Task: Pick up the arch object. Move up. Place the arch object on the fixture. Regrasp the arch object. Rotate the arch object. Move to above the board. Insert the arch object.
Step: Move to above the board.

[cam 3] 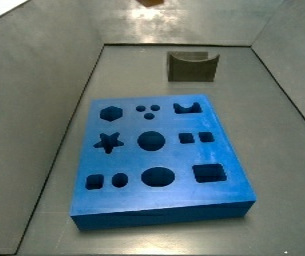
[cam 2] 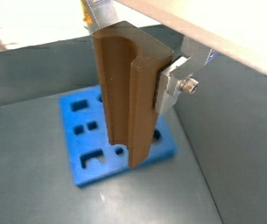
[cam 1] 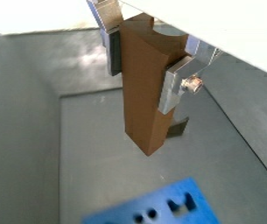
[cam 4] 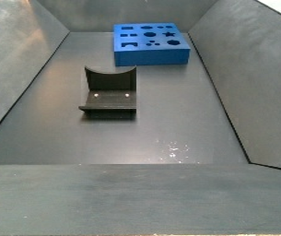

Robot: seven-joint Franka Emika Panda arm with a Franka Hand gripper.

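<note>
Two silver finger plates clamp the arch object (cam 1: pixel 145 92) between them; the gripper (cam 1: pixel 147 66) is closed on this piece in both wrist views. In a wrist view the fingers (cam 1: pixel 177 86) press against the upper part of the orange-brown block, one plate on each side, and a screw shows on the nearer plate. The block hangs lengthwise below the gripper (cam 2: pixel 129 48), its free end pointing down toward the grey floor, clear of all surfaces.

In a wrist view the arch object (cam 2: pixel 126 96) shows a rounded groove along one long side and covers part of the board (cam 2: pixel 94 144) lying on the floor beneath it. The block does not touch the board. In the wrist view that shows the fixture, only a corner of the board (cam 1: pixel 159 206) appears.

In a side view the board (cam 3: pixel 155 160) lies flat on the tray floor, with star, hexagon, circle and square cut-outs open. The fixture (cam 3: pixel 191 67) stands beyond it, apart from it, near the back wall, scooped top facing up. At the top edge of that view a small orange-brown patch, the arch object (cam 3: pixel 149 3), is visible high above the floor; the gripper itself lies out of that picture.

In a side view the fixture (cam 4: pixel 110 92) sits mid-floor and the board (cam 4: pixel 153 43) lies well behind it. A small part of the fixture (cam 1: pixel 178 128) shows behind the held block.
</note>
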